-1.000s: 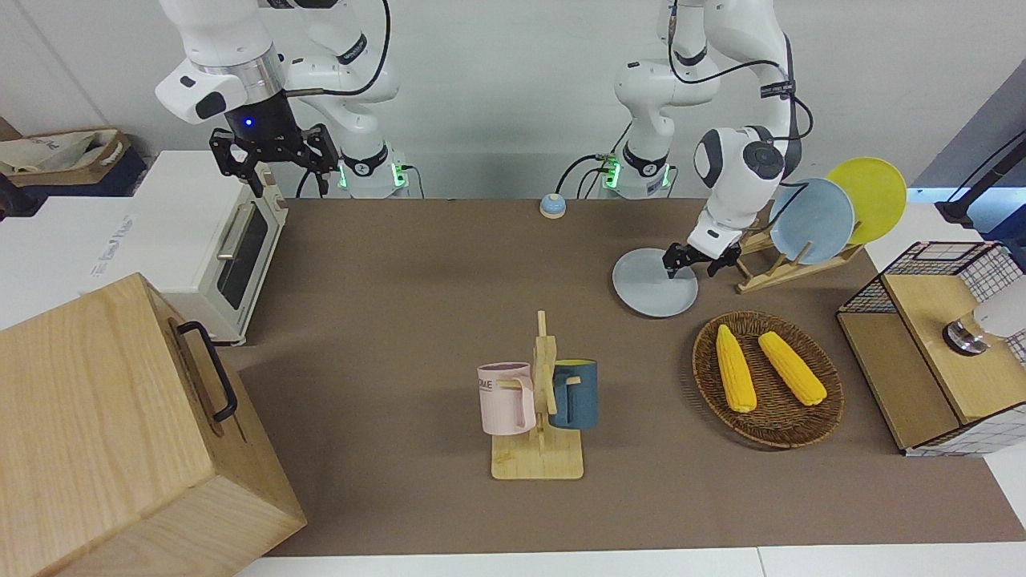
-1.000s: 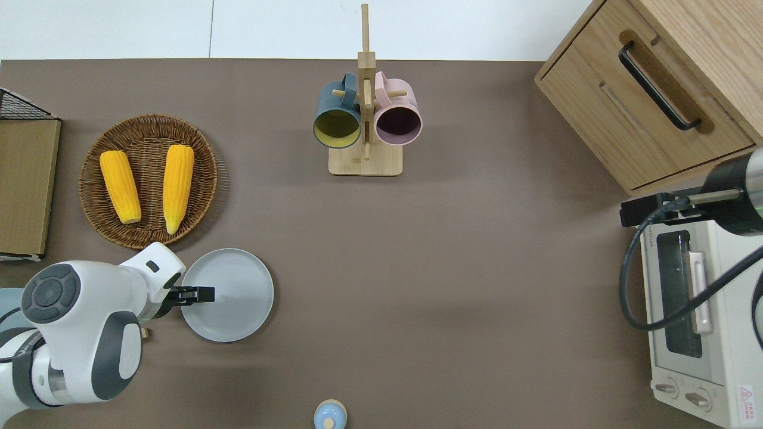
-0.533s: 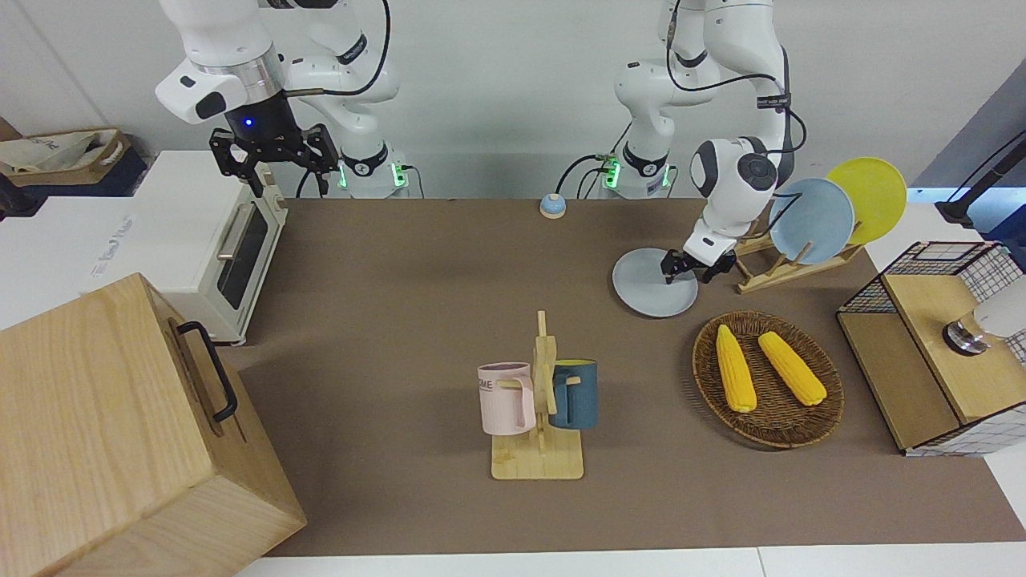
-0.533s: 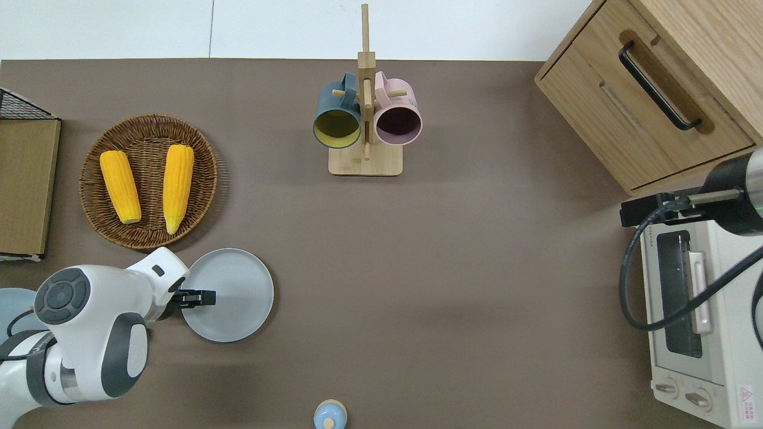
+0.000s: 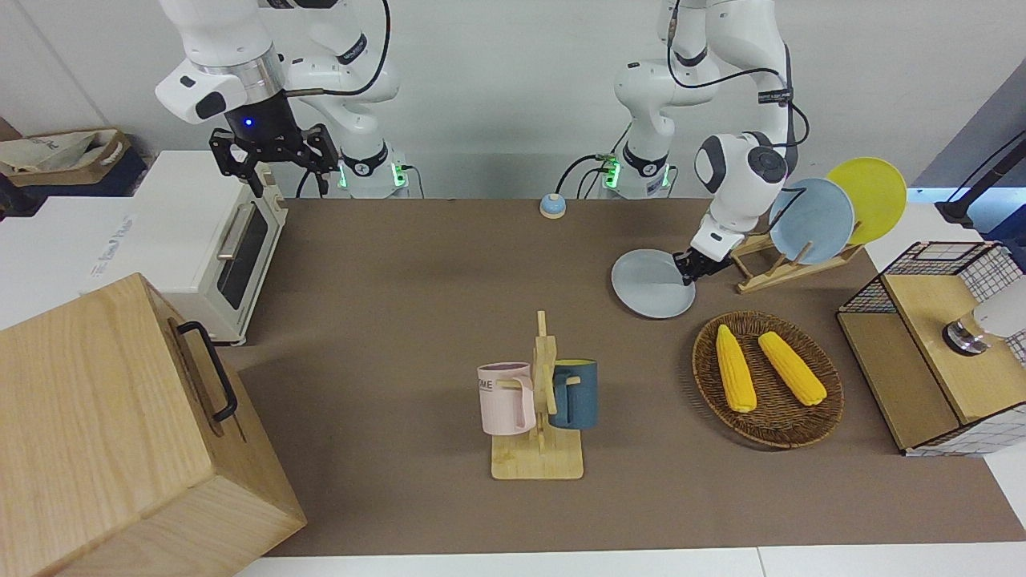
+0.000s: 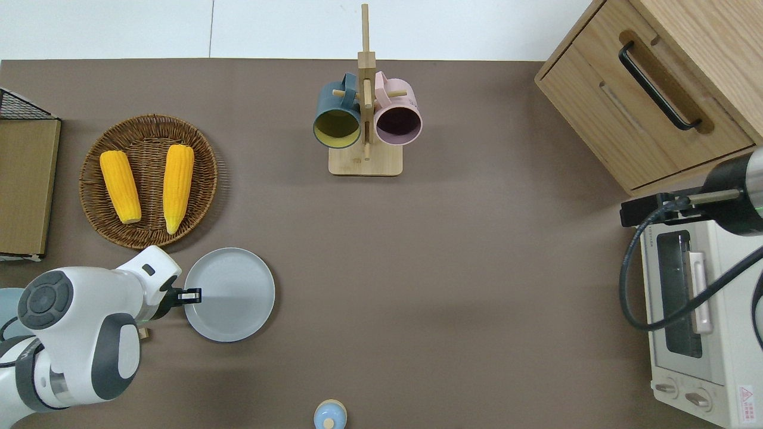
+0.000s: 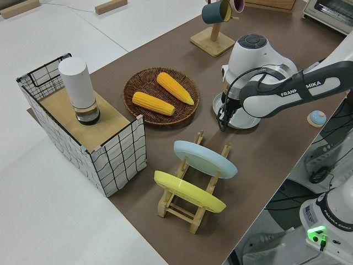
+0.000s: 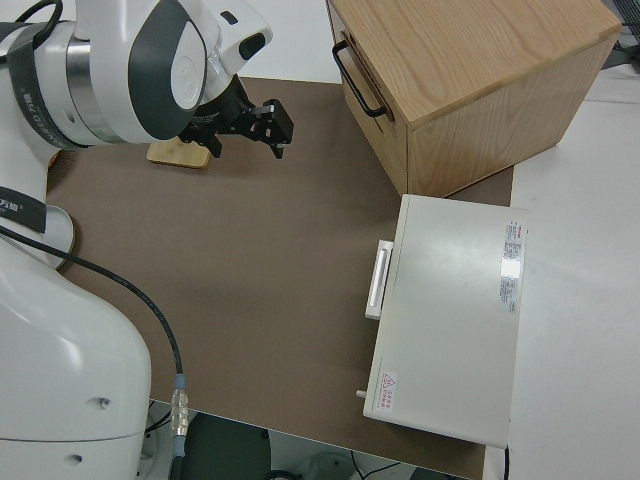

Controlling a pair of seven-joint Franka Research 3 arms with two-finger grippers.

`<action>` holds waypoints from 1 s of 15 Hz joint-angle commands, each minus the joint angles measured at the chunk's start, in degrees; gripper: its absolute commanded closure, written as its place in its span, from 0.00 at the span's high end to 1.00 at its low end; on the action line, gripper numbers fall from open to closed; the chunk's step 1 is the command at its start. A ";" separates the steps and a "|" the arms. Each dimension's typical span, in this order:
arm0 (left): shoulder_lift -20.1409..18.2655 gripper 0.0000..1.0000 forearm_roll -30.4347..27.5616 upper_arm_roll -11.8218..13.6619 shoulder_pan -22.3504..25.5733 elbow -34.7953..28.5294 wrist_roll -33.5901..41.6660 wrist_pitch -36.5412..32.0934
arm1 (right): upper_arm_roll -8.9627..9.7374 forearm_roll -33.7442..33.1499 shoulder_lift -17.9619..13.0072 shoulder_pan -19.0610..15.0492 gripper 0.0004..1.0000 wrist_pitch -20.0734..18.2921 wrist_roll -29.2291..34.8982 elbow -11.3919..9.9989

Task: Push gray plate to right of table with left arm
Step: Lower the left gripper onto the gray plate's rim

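Two pieces of writing can be read: "FRANKA" in dark letters along the forearm of the left arm (image 7: 287, 94), at centre right of the left side view, and the fragment "ME" on the pink mug (image 5: 506, 398) hanging on the wooden mug stand (image 5: 539, 449), lower centre of the front view. A red warning sticker on the white toaster oven (image 6: 697, 322) is too small to read.

Left gripper (image 6: 192, 293), black and two-fingered, sits low at the rim of the round, flat, pale blue-gray plate (image 6: 233, 295), at the lower left of the overhead view. Its tip appears to touch the rim on the side toward the left arm's end of the matte brown table (image 6: 465, 268). Whether the fingers are parted or closed cannot be told. The plate's rim is grasped.

Gray plate lies flat on the table, just beside the round woven wicker basket (image 6: 149, 125), which holds two yellow corn cobs (image 6: 179, 185), and nearer to the robots than it.

Right gripper (image 5: 272, 160) is parked, fingers spread apart and holding nothing.
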 commanded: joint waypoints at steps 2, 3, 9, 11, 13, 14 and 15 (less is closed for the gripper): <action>0.72 0.00 -1.30 0.02 -0.31 -1.05 0.35 0.82 | -0.06 1.26 -0.20 -0.16 0.98 -0.70 -0.06 0.30; 0.90 0.00 -1.65 -0.06 -0.31 -1.05 0.34 0.91 | -0.06 1.26 -0.20 -0.16 0.98 -0.79 -0.06 0.30; 1.69 0.00 -7.54 -1.03 -6.36 -0.61 -5.70 1.70 | -0.06 1.26 -0.20 -0.16 0.98 -0.70 -0.06 0.30; 1.86 0.00 -7.54 -1.03 -9.17 -0.26 -9.65 1.87 | -0.06 1.26 -0.20 -0.16 0.98 -0.79 -0.06 0.30; 3.09 0.00 -7.54 -1.03 -12.60 0.97 -14.31 1.96 | -0.06 1.26 -0.20 -0.16 0.98 -0.79 -0.06 0.30; 3.27 0.00 -7.63 -1.03 -13.66 1.23 -15.55 2.05 | -0.06 1.26 -0.20 -0.16 0.98 -0.70 -0.06 0.30; 3.79 0.00 -8.15 -1.03 -14.71 1.58 -16.78 2.40 | -0.06 1.26 -0.20 -0.16 0.98 -0.79 -0.06 0.30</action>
